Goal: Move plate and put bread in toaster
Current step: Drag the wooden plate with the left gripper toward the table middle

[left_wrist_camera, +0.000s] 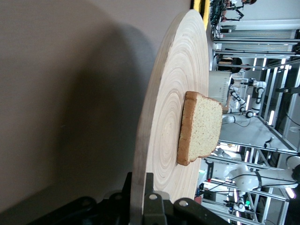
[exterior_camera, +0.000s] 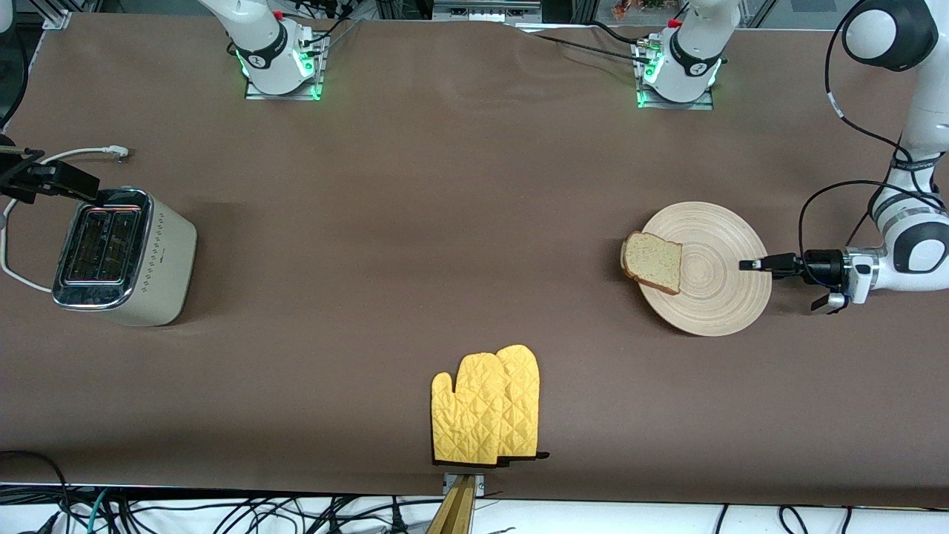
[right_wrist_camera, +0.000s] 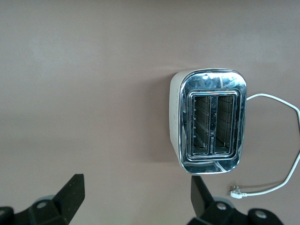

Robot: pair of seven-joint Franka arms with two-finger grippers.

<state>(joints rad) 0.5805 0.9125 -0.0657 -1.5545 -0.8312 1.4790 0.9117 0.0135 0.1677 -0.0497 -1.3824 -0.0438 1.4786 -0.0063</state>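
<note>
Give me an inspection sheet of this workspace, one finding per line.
Surface: brown table cover, flat.
Plate: wooden disc at the left arm's end, pinched at its rim.
Bread: one slice on the plate, overhanging the edge toward the toaster.
Toaster: upright at the right arm's end, both slots empty.
Clutter: two yellow oven mitts, overlapping, near the front edge.
Left gripper: shut on the plate.
Right gripper: open, hanging over the table beside the toaster.
Cables: white toaster cord, unplugged on the table.
Surroundings: loose wires along the front edge; racks in the left wrist view.
</note>
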